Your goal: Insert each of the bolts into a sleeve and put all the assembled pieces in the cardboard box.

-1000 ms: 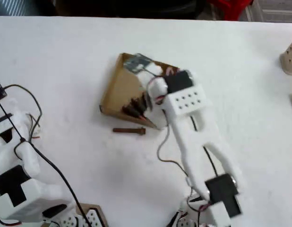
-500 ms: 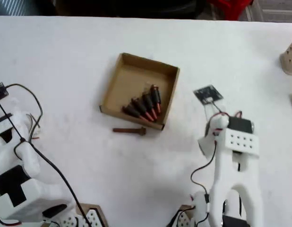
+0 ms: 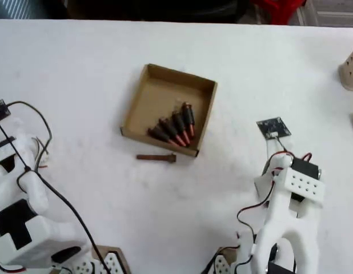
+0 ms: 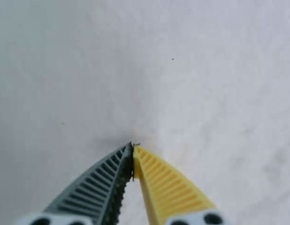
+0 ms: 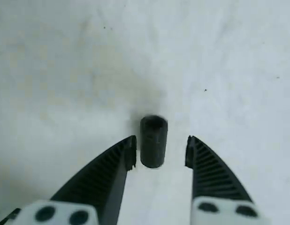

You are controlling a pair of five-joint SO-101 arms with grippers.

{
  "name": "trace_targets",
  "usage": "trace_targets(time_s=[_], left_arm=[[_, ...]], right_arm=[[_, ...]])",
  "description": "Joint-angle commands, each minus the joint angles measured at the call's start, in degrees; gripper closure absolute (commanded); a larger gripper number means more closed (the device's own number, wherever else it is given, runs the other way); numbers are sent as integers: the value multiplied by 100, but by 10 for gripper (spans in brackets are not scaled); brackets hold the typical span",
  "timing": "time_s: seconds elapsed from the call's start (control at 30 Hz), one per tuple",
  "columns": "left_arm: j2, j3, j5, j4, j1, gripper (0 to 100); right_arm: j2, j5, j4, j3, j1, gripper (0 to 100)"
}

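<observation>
Right gripper (image 5: 160, 146) is spread on my feed, a short black cylindrical sleeve (image 5: 153, 136) untouched between its fingers; left gripper (image 4: 133, 149) is clenched, empty.

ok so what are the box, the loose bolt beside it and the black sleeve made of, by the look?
Cardboard box: plain brown cardboard, matte, thin folded walls.
Bolt: reddish-brown, likely coated or coppery metal; too small to be sure.
Sleeve: black, smooth, slight sheen, plastic or rubber; cannot tell which.
</observation>
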State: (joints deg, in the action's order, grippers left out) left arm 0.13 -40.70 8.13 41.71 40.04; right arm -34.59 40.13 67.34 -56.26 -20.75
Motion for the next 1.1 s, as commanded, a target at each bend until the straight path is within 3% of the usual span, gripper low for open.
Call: trace_targets(time_s=[0.0, 0.3, 0.43, 0.53, 0.67, 0.87, 1.07], left_arm=[[-40, 123, -53, 53, -75, 978], [-40, 123, -53, 53, -75, 978], [-40, 123, -53, 53, -75, 978], [-40, 123, -53, 53, -75, 978], [-40, 132, -53, 53, -75, 978], [-40, 132, -53, 53, -75, 978], [-40, 141, -53, 53, -75, 978]], right_arm=[[-198, 35, -66, 35, -92, 840], [-207, 185, 884, 536, -453, 843], [-207, 1547, 1833, 782, -716, 843], [-215, 2040, 2141, 844, -1007, 844], [-215, 2303, 1974, 695, -1332, 844], [-215, 2303, 708, -70, -1341, 844], [-215, 1855, 136, -440, -1244, 844]])
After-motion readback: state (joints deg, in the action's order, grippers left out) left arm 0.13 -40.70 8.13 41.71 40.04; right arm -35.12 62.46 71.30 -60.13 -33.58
